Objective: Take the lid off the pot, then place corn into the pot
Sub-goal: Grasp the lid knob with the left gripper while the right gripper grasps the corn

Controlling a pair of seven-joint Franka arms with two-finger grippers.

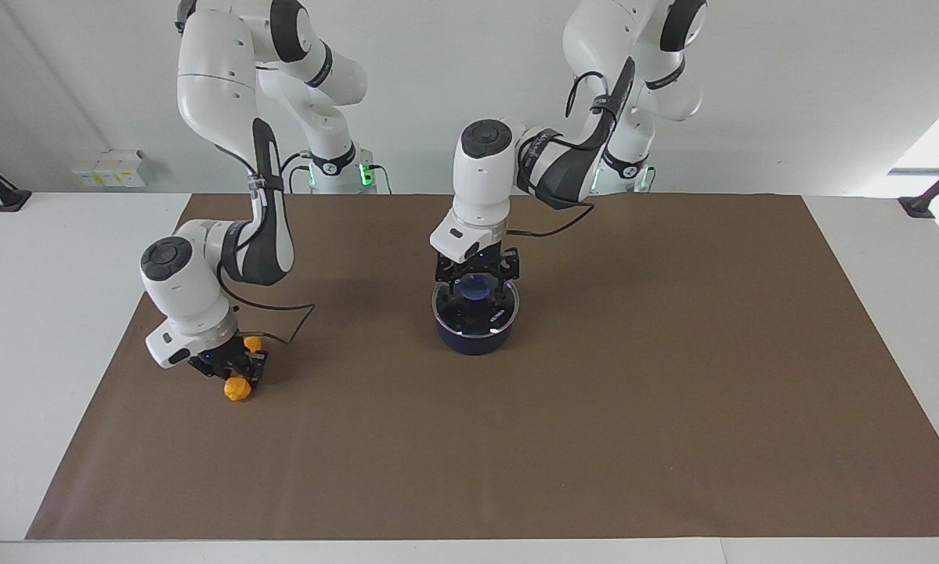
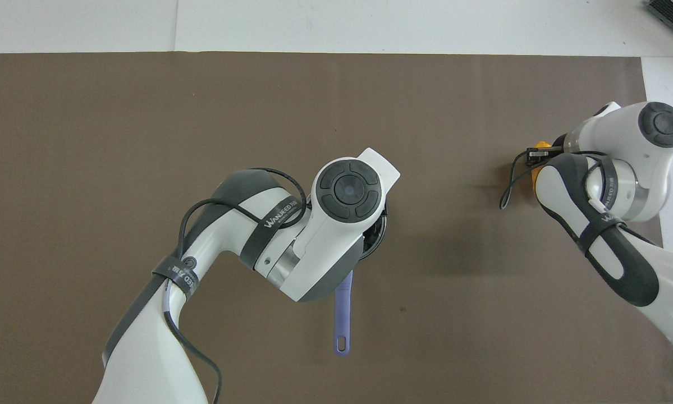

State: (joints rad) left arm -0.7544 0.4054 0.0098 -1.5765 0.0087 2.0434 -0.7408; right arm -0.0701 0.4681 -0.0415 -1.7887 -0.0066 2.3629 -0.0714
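Covering the pot [image 1: 474,333], the lid [image 1: 475,301] sits under the left claw [image 1: 477,294], its grip unclear; right claw [image 1: 234,368] clasps corn [image 1: 238,388].

"WANJEED" printed on black strap around left arm [image 2: 280,216]; other strap lettering unreadable

Navy pot [image 1: 474,335] mid-mat, glass lid [image 1: 475,301] on, handle at six o'clock overhead. Orange corn [image 1: 238,388] lying at three o'clock overhead.

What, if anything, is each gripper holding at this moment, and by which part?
The left gripper straddles the lid's blue knob, the lid on the pot; a closed grip cannot be told. The right gripper sits over the corn's middle, ends protruding; gripping it.
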